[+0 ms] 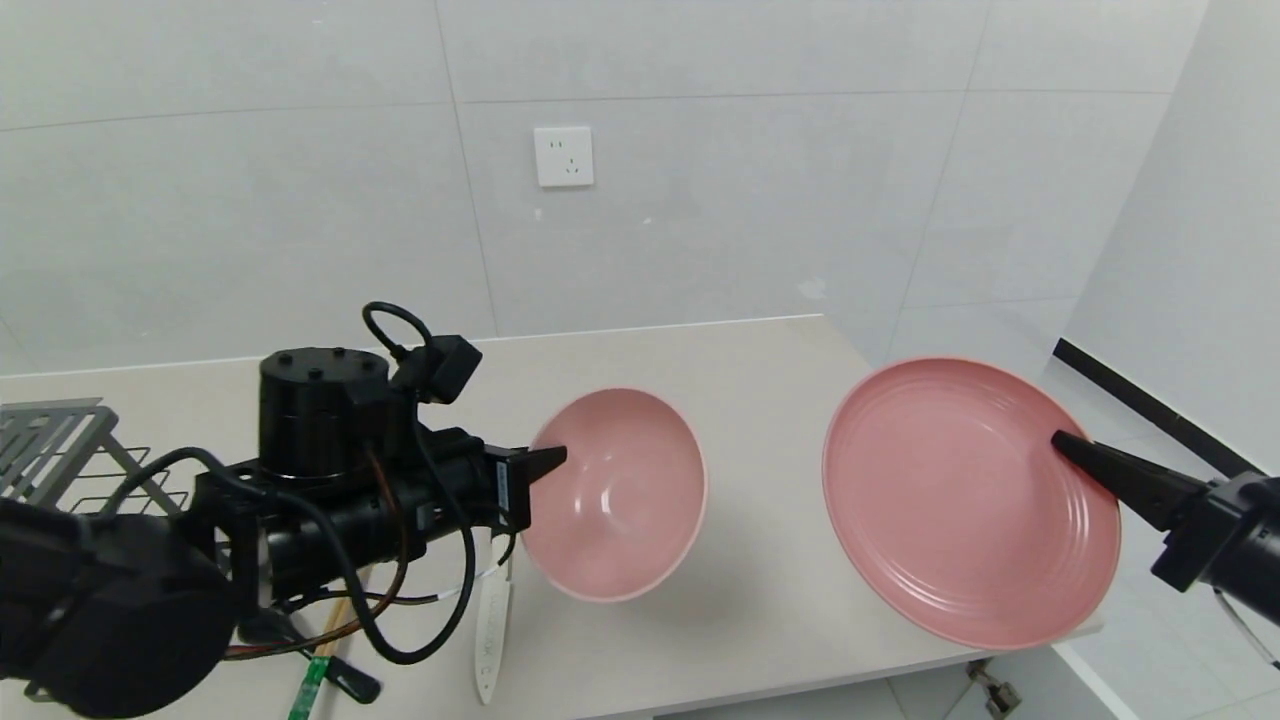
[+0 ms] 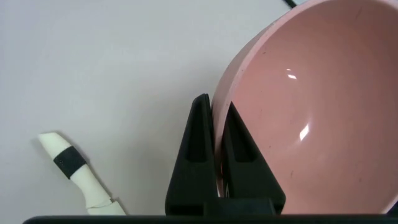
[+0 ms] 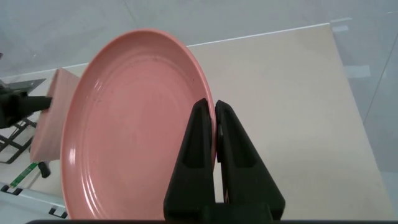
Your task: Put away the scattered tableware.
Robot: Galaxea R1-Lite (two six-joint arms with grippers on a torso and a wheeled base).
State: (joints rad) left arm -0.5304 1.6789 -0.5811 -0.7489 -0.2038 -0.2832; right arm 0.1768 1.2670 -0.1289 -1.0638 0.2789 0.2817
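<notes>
I'm clenching left fingers on bowl rim | right fingers gripping plate rim | both stiff, probably slippery.

Bare counter is lying open between the bowl and plate, while a wire rack is crowding the left edge.

A white square wall socket sat on the pale grey tiled wall above the beige countertop. A black skirting strip ran beyond the countertop's right end.
</notes>
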